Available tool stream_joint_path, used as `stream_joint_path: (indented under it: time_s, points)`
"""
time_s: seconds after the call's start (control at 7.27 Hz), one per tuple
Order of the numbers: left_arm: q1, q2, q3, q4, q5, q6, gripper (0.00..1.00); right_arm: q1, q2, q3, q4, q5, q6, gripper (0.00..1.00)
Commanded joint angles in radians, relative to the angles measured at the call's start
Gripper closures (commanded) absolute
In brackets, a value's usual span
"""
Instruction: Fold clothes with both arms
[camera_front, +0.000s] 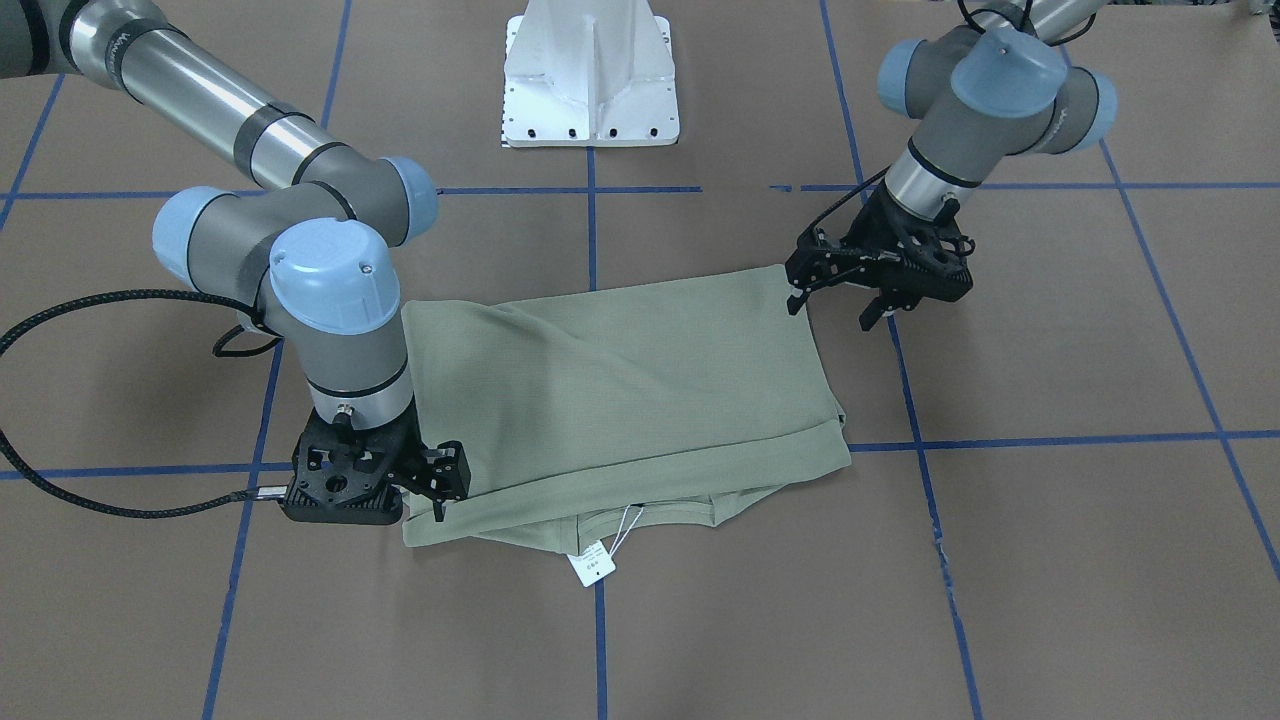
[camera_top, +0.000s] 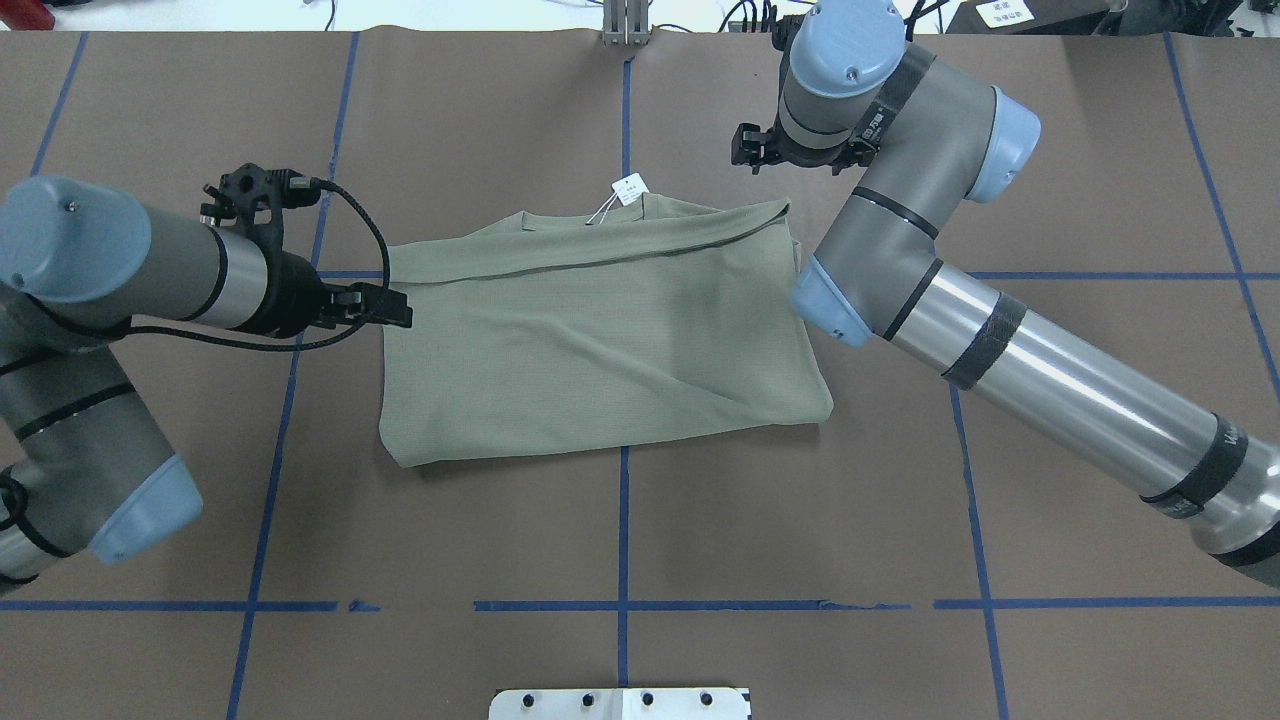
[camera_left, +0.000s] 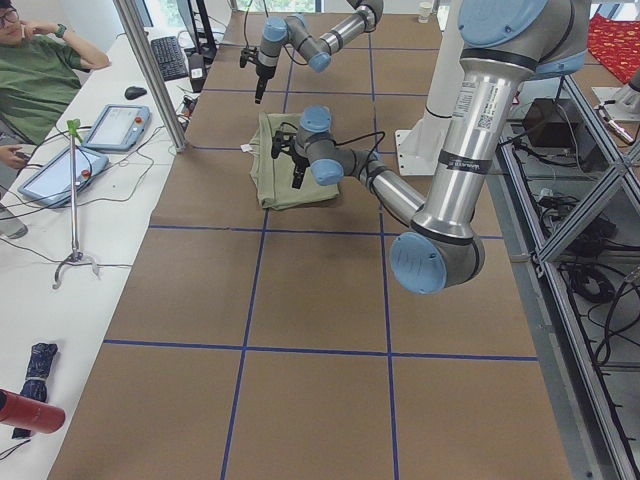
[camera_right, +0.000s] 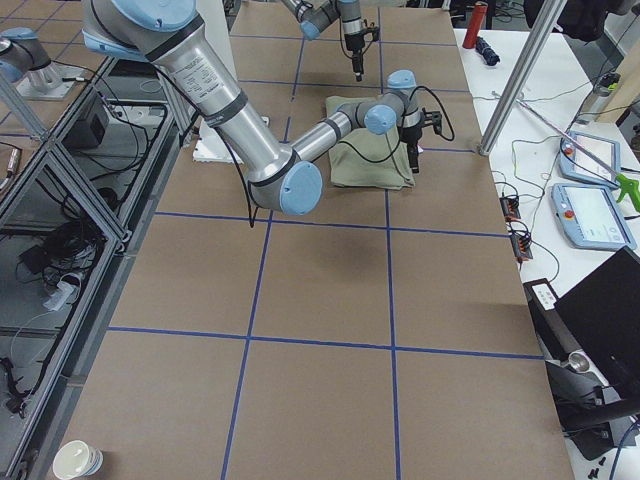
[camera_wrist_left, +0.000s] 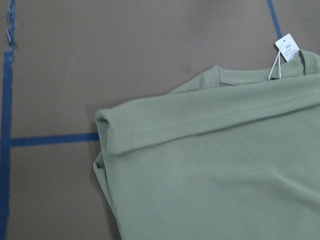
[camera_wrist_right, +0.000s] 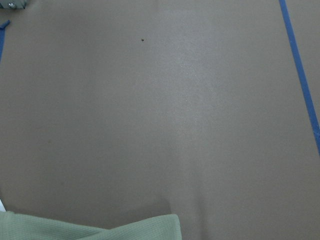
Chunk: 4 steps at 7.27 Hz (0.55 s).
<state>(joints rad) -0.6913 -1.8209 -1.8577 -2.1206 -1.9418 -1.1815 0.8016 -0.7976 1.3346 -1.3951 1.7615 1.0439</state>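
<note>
Black and spread wide, our left claw (camera_front: 832, 308) hangs just by the left side of the shirt (camera_front: 620, 380). It pinches nothing. Our right claw (camera_front: 440, 492) is by the far right corner of the shirt. It is spread wide too. Its own camera shows bare counter (camera_front: 1050, 560) and only a bit of green, so we think it holds nothing too.

The shirt lies flat in the middle of the counter, between the two claws. It is folded into a thick block, with one long flap laid over the neck side. A white tag (camera_front: 592, 566) on a thin string pokes out from that side.

We think the shirt is soft, light and floppy. It would sag and bunch up if we lifted it by one spot. For the next fold, each claw should pinch one corner of the same edge. We should grab all the layers there and lift both corners together.
</note>
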Motion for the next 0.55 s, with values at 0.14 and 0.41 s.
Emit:
stream_joint_path:
  time_s: [0.14,0.41]
  points:
    - [0.162,0.064,0.014,-0.177,0.150,-0.354,0.32,0.001,-0.014,0.014,0.002,0.000,0.001,0.00]
    - [0.167,0.065,0.060,-0.203,0.153,-0.380,0.33,-0.001,-0.018,0.014,0.002,0.000,0.001,0.00]
